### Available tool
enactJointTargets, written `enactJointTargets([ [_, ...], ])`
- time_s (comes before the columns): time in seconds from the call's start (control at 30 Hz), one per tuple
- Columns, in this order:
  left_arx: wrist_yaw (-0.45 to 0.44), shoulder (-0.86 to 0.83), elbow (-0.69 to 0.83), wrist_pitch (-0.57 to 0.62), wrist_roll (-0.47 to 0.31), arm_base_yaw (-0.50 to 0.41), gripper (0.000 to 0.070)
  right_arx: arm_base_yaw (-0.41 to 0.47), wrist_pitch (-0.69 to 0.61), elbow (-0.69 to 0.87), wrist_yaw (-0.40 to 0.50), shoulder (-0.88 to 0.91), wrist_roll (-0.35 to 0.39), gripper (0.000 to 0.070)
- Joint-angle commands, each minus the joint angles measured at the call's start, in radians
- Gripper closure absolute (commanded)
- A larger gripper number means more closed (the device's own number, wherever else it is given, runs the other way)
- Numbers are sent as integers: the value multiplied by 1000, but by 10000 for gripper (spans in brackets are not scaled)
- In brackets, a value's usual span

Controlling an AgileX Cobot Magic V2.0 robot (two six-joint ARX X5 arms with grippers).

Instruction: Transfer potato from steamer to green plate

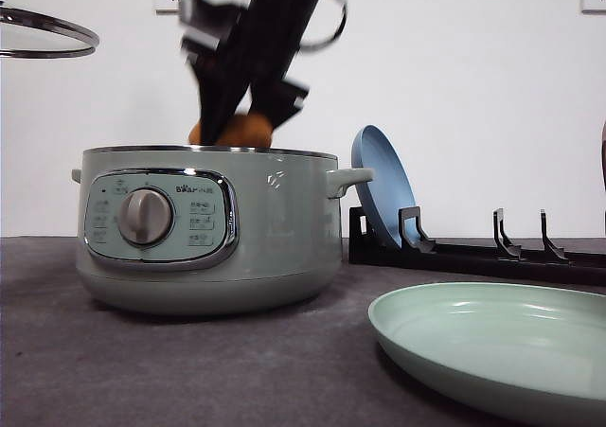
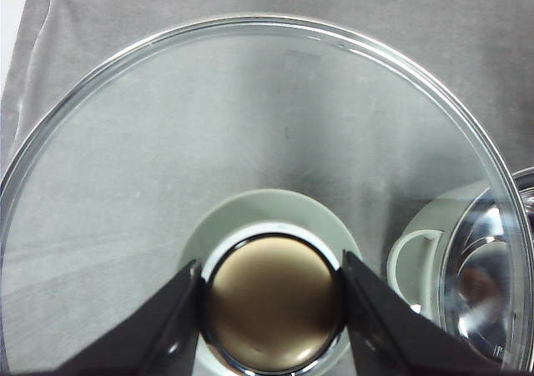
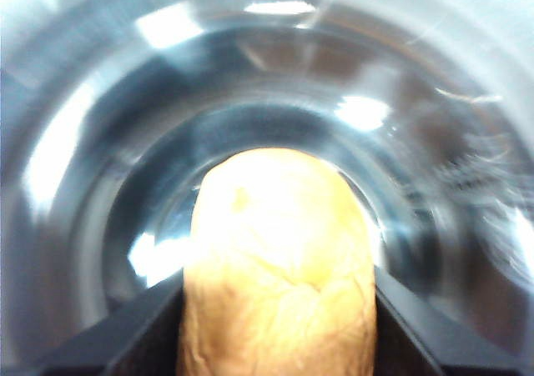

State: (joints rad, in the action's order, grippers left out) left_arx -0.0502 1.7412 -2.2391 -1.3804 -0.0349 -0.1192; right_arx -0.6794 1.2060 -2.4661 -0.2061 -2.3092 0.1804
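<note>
Potato (image 3: 279,268) half-hidden between gripper (image 3: 279,343) fingers

The front camera is sitting low, near desk (image 1: 189,370) level, facing forward toward the white wall, with the steamer (image 1: 208,228) close ahead. The left wrist camera is looking down at a slant through the glass lid (image 2: 250,142) onto the desk, catching the steamer's edge. The right wrist camera is peering very closely into the steamer's shiny bowl, which the front view is sharing from outside.
</note>
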Motion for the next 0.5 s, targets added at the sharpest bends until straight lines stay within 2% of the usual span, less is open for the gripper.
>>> enactJointTargets([
  [0.0, -2, -8, -42, 34, 6, -1, 700, -5, 70, -56, -3, 14, -24, 452],
  [0.27, -2, -8, -41, 33, 10, -1, 700, 19, 209, -32, -2, 204, -52, 451],
  [0.47, -2, -8, -41, 32, 10, -1, 700, 54, 209, 168, 13, 434, -60, 452],
])
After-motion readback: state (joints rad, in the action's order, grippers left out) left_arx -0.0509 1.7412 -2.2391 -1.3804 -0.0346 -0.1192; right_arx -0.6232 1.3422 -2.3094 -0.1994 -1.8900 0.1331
